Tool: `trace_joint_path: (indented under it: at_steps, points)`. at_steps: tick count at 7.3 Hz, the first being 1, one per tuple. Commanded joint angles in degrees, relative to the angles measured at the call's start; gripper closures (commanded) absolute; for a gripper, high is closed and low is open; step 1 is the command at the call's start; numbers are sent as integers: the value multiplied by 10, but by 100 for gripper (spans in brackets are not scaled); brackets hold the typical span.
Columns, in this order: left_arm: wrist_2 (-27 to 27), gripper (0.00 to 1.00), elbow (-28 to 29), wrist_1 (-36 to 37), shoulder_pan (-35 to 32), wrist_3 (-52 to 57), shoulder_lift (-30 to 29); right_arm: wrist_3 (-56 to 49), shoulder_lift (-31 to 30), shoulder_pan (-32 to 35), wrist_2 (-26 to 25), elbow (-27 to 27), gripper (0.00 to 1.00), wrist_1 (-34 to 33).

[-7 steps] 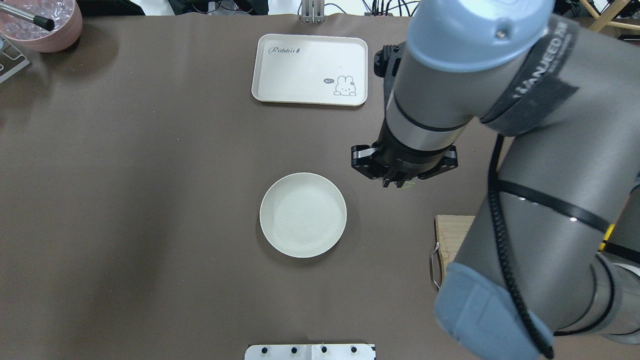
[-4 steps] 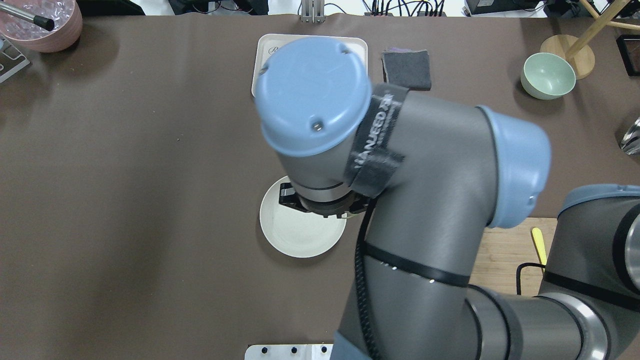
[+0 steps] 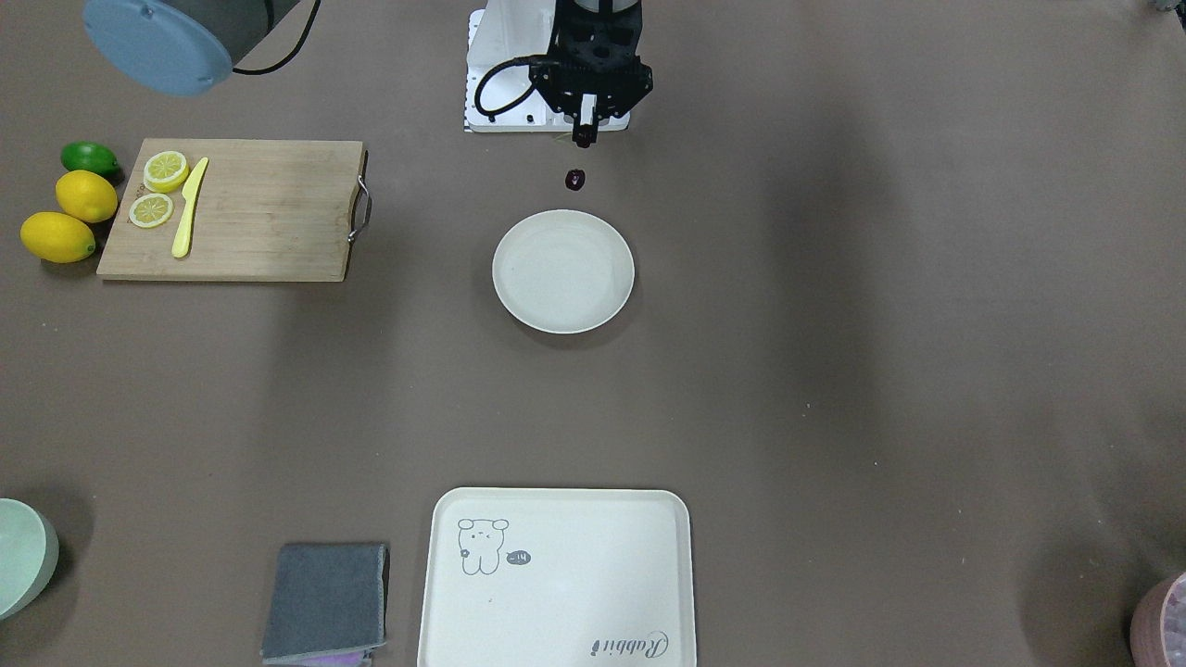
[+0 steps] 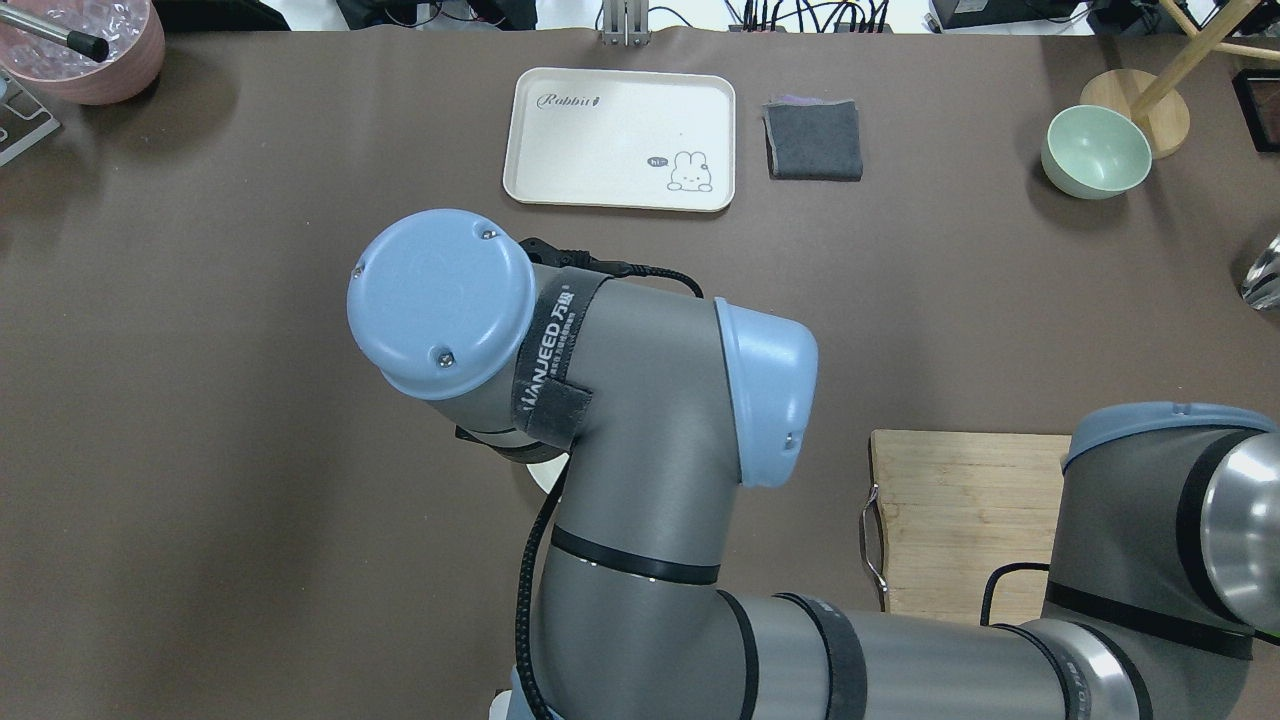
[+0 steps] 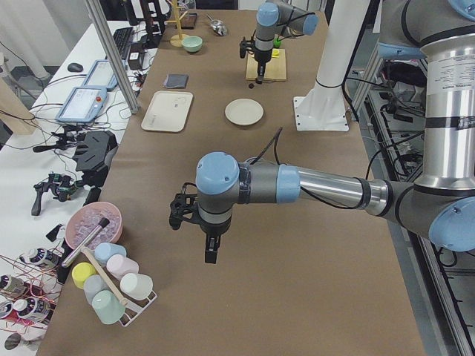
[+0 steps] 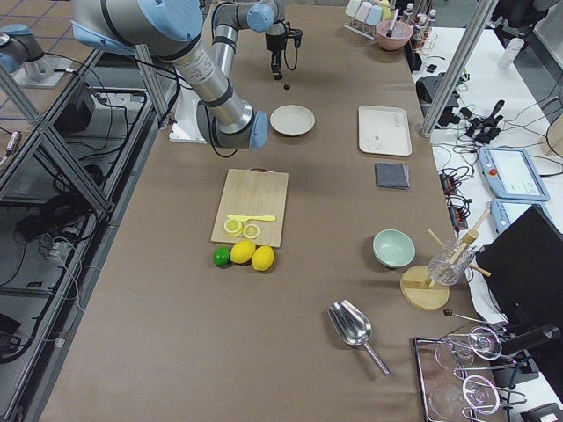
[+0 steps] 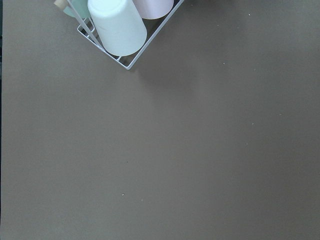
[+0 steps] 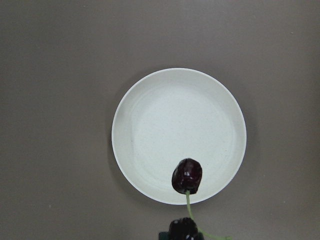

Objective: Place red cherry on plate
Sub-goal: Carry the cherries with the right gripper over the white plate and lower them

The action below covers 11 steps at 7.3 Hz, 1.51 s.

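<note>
- Over at the front-facing view's left edge, a lime [image 3: 90,157] and two lemons [image 3: 86,195] huddle just beside the board [image 3: 269,222], all on the brown table [image 3: 834,324].
- On that board, near its left end: two lemon slices [image 3: 166,170], with a yellow knife [image 3: 190,220] lying right next to them.
- Down in the near left corner a green bowl [image 3: 20,556] pokes into view; further along, a folded grey cloth [image 3: 326,597] lies just beside the tray [image 3: 574,593].
- Middle of the table, the plate [image 3: 563,270] sits flat, well apart from the tray.
- And there's the cherry [image 3: 575,179], up in the air! It dangles on its green stem under the right gripper [image 3: 584,141], clear above the table, on the robot's side of the plate in this view.
- Right gripper's fingers are closed on a second cherry, pointing straight down.
- Right wrist view: one dark fruit hangs free and lines up over the plate's near rim, just inside the edge; the second cherry sits at the bottom edge in the fingers.
- Overhead, the right arm [image 4: 640,420] covers all but a sliver of plate.
- Past the front-facing view's right edge, the left gripper [image 5: 210,256] hangs pointing down over the table near a cup rack [image 5: 111,285]; fingers apart or together, cannot tell from the side view.
</note>
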Motion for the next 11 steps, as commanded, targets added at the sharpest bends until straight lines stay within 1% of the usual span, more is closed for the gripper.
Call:
trace_joint_path:
  at_steps: [1,2,3,4,5,6,10,11]
  points:
    - [-1,2,1,0,0,-1,0,-7,-2,2,-18,-72,100,73]
    - [-1,2,3,0,0,-1,0,-25,-5,13,-21,-103,100,96]
    - [-1,2,6,0,0,-2,0,-33,-9,21,-22,-145,100,140]
    - [-1,2,9,-1,0,-2,-1,-34,-33,28,-22,-172,100,204]
    - [-1,2,9,0,0,-2,-1,-34,-58,28,-22,-179,100,234]
    - [-1,2,8,0,0,-2,-1,-33,-66,27,-22,-179,100,236]
    - [-1,2,8,-2,0,-4,6,-29,-67,8,-23,-177,100,236]
    - [-1,2,11,-2,0,-4,6,-27,-70,5,-28,-177,76,236]
